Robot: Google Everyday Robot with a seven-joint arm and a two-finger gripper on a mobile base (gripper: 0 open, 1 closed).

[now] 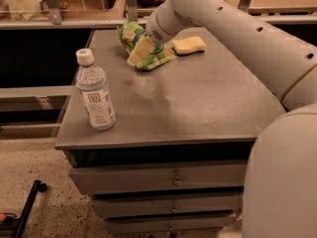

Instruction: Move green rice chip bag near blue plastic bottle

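Note:
The green rice chip bag (pixel 132 34) lies crinkled at the far left of the grey table top (pixel 198 103). My gripper (pixel 141 50) reaches in from the upper right and sits right on top of the bag, covering its middle. The bag's lower end (pixel 161 59) sticks out to the right of the gripper. The blue plastic bottle (pixel 94 91) stands upright with its white cap on, near the table's front left corner, well apart from the bag and the gripper.
A yellow sponge (pixel 188 44) lies just right of the bag at the far side. My arm (pixel 237 29) spans the table's right side. The table has drawers (pixel 173 180) below. A shelf rail (pixel 49 21) runs behind.

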